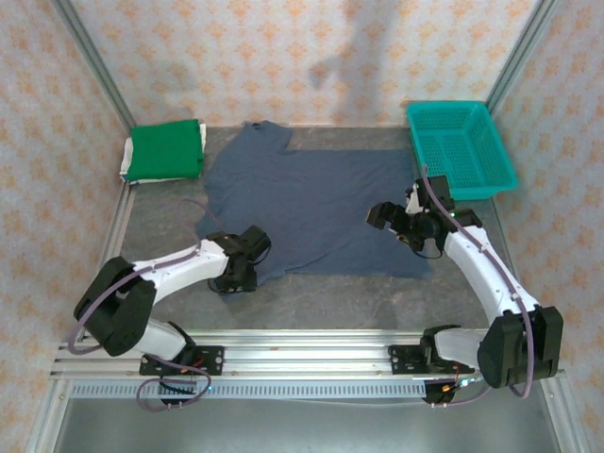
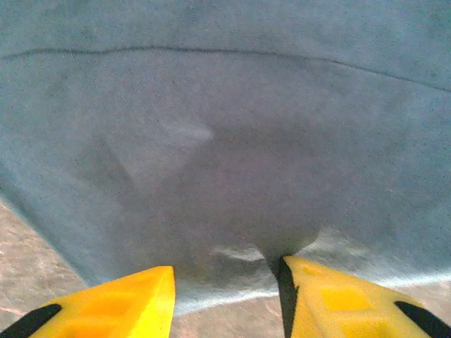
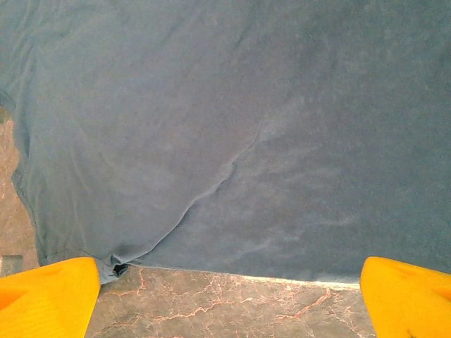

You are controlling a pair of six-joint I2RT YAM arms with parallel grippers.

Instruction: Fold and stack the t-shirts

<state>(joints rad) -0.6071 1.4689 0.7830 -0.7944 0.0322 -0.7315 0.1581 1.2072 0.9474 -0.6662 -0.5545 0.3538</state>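
The slate-blue t-shirt [image 1: 311, 203] lies spread flat across the middle of the table, collar toward the left. My left gripper [image 1: 236, 276] sits low at its near-left corner. In the left wrist view that gripper [image 2: 227, 271] is open, the shirt's hem [image 2: 232, 292] lying between the yellow fingers and the cloth bulging against the right finger [image 2: 331, 303]. My right gripper [image 1: 385, 217] hovers at the shirt's right edge. In the right wrist view it [image 3: 229, 262] is wide open, with the shirt [image 3: 246, 105] just ahead. The folded green t-shirt [image 1: 167, 149] rests on the folded white one [image 1: 125, 160] at the back left.
A teal mesh basket [image 1: 461, 146] stands at the back right, close behind the right arm. Bare grey marbled table [image 1: 330, 297] runs along the front of the shirt. Metal frame posts and patterned walls enclose the table.
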